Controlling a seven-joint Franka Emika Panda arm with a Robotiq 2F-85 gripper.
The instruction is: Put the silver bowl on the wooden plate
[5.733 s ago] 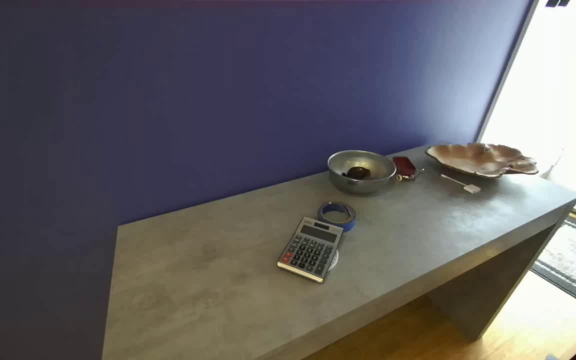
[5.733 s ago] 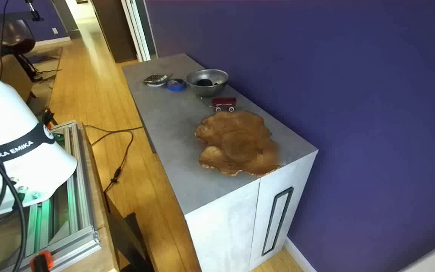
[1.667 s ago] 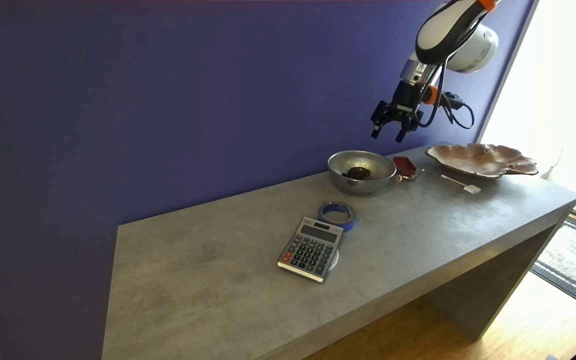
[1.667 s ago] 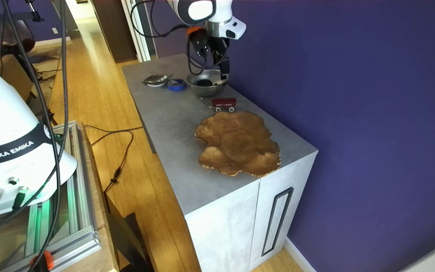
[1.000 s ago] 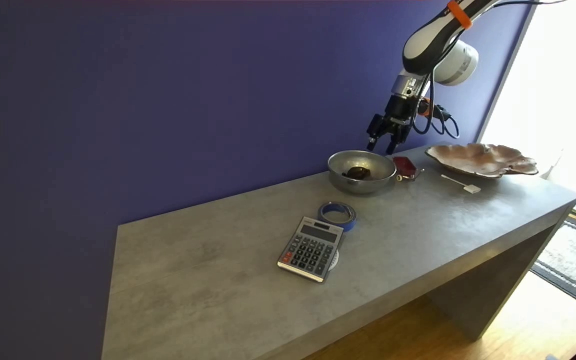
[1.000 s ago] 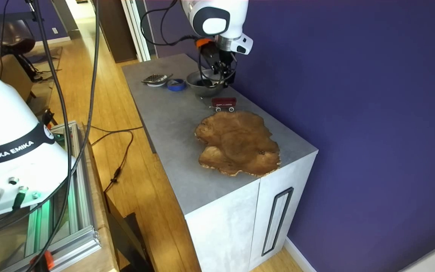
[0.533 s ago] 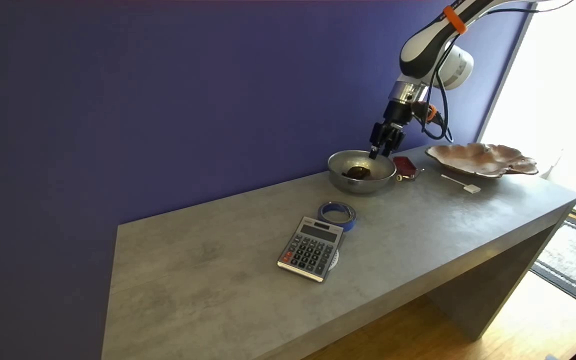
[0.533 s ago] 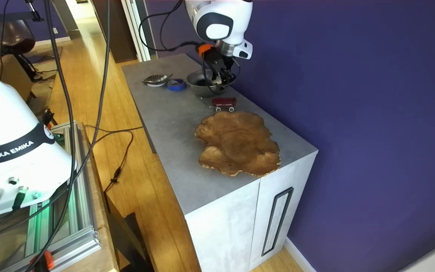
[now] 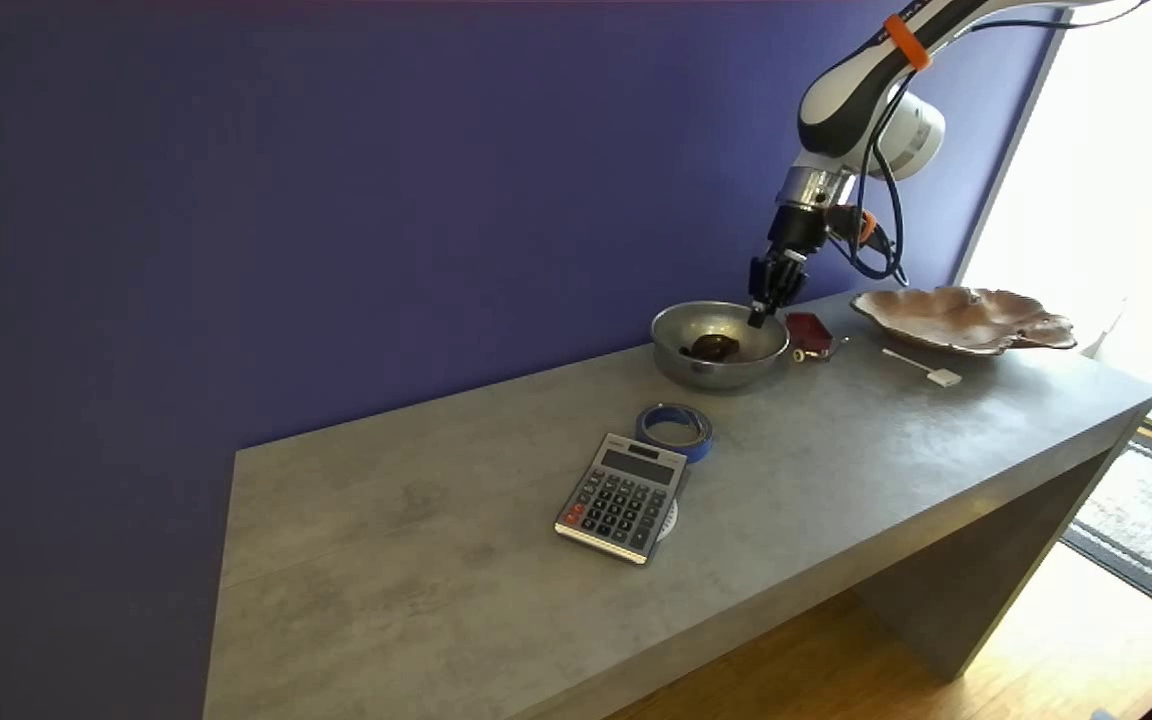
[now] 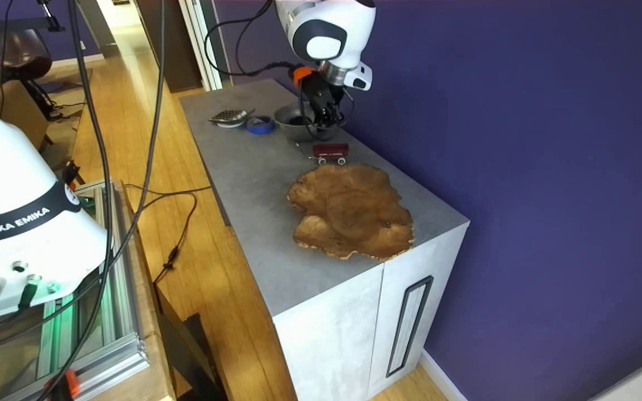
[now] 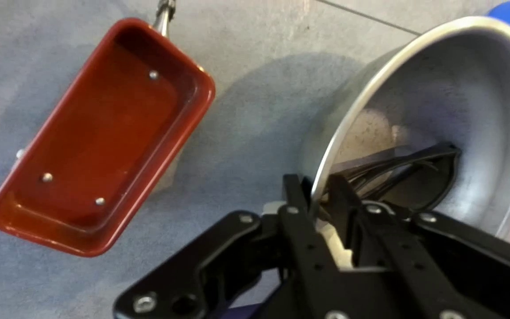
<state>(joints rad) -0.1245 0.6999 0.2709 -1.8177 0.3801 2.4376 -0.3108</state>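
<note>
Wrist view: the silver bowl (image 11: 481, 102) is pinched at its rim by the nearly closed gripper (image 11: 316, 188); a dark object (image 11: 430, 184) inside is partly covered, blue tape (image 11: 509, 11) cropped

Purple wall (image 9: 416, 220), floorboards (image 10: 248, 334), 1 grey table (image 9: 406, 530)

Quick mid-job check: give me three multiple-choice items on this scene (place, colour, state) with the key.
1. The red wagon stands: A) between the silver bowl and wooden plate; B) inside the bowl; C) on the plate.
2. The tape roll is: A) green; B) yellow; C) blue.
3. The jaws are: A) spread wide; B) closed on the bowl; C) closed on the wagon.

1 A: both exterior views show it there. 2 C: its side shows blue. 3 B: the wrist view shows the rim pinched between them.
</note>
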